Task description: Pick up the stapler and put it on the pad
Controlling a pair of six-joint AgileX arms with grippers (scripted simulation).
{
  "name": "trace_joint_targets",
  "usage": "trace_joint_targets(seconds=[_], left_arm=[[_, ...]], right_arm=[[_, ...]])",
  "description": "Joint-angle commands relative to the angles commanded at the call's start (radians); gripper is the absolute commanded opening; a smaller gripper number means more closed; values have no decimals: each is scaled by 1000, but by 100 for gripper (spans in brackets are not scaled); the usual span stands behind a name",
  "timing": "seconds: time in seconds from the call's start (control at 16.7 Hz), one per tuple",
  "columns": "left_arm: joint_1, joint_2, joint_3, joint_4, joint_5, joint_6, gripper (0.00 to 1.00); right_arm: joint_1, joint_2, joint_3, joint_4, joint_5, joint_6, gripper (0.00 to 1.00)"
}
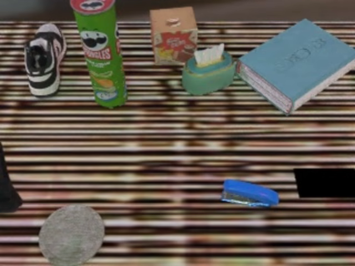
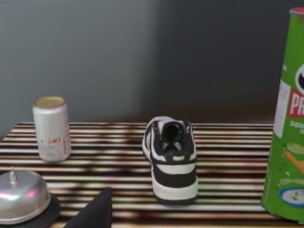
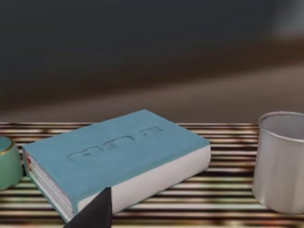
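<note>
Stapler (image 1: 249,193) lies untouched on the striped table (image 1: 166,149), right of centre toward the near edge, just left of the black pad (image 1: 324,183) at the right edge. Too little of either gripper is in view, so I cannot tell how their jaws stand. Judging by this, the pick has not begun; the right arm, being nearer, must come down over the stapler with jaws spread across its narrow width.

Your left arm sits parked at the table's left edge — in the top view only a dark piece of it (image 1: 8,185) shows there, and whether its end effector is spread or closed can't be made out. Your right arm doesn't appear in the top view at all. Each wrist view shows just one dark fingertip (image 2: 92,211) (image 3: 92,211) poking in at the frame's edge — too little to read either end effector's state.
</note>
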Motion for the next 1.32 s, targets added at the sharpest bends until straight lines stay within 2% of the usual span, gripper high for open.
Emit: trace_joint_targets(seconds=[0.24, 0.48, 1.32], left_arm=[[0, 0, 0, 0, 0, 0, 100], [0, 0, 0, 0, 0, 0, 100], [0, 0, 0, 0, 0, 0, 100]], right_arm=[[15, 31, 31, -24, -1, -14, 100], [91, 220, 215, -160, 0, -90, 100], [544, 1563, 1283, -984, -5, -545, 100]])
